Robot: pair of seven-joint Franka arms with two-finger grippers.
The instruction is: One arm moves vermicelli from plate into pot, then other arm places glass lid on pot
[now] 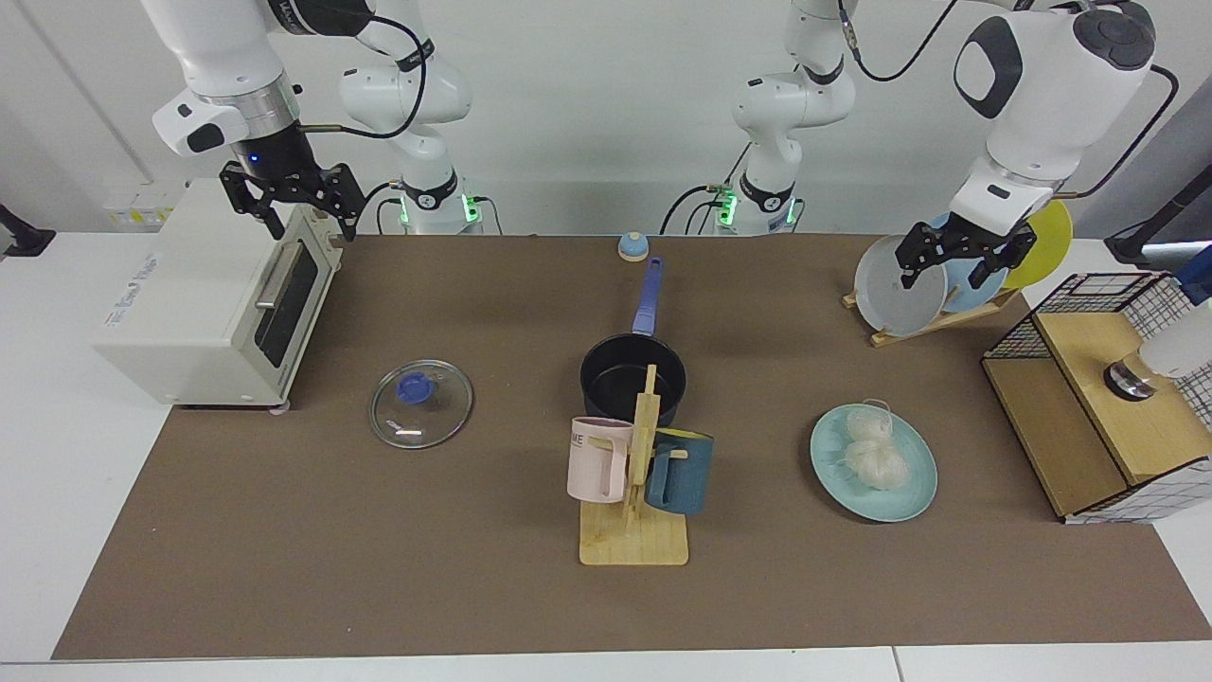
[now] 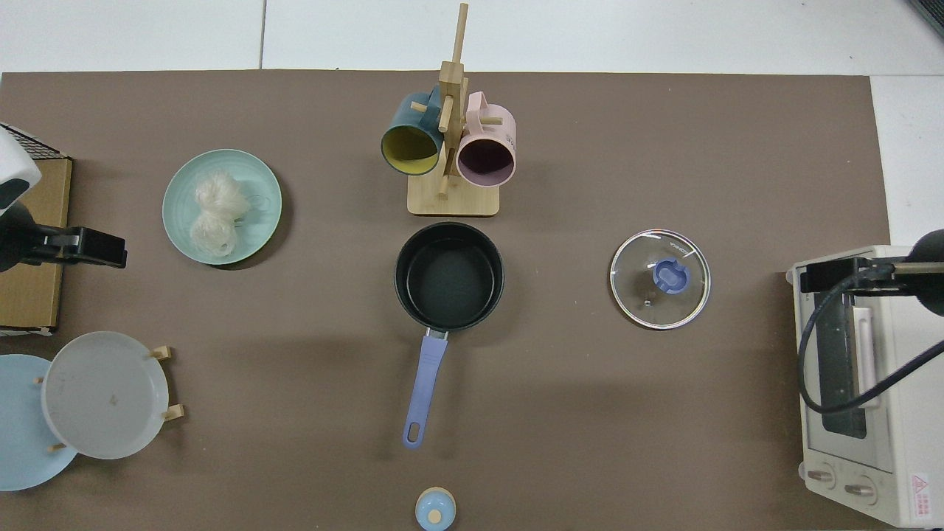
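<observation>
Two pincers wide, left pincer over rack, right pincer over toaster; pot uncovered

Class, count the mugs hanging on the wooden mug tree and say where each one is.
2. The pink mug and the dark-blue mug hang on opposite sides of the wooden mug tree, directly beside the pot. No others show.
</observation>
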